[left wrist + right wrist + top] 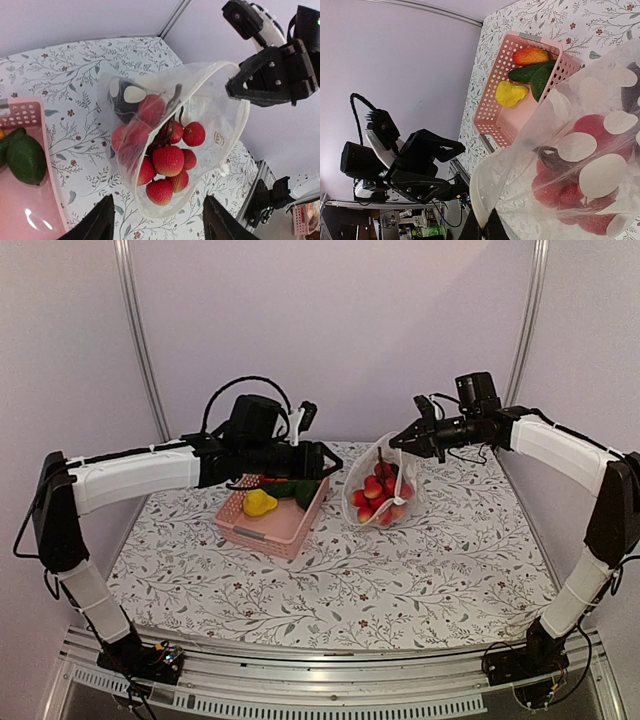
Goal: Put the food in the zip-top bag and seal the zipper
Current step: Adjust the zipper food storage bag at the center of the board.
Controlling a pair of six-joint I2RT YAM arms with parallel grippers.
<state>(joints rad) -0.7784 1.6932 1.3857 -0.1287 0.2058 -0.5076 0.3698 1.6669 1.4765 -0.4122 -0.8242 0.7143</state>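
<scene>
While your right gripper (398, 443) pinches the zip-top bag (383, 502), your open, empty left gripper (335, 460) needs the bag's near left rim, just to its right.

"How did the left claw (336, 460) stand?"
"Fingers (102, 222) spread apart, gripping nothing, with the left arm (130, 475) stretched level toward the middle."
"And the right claw (395, 443)?"
"Pinched shut on the zip-top bag (380, 490), with the right arm (560, 450) reaching inward."
</scene>
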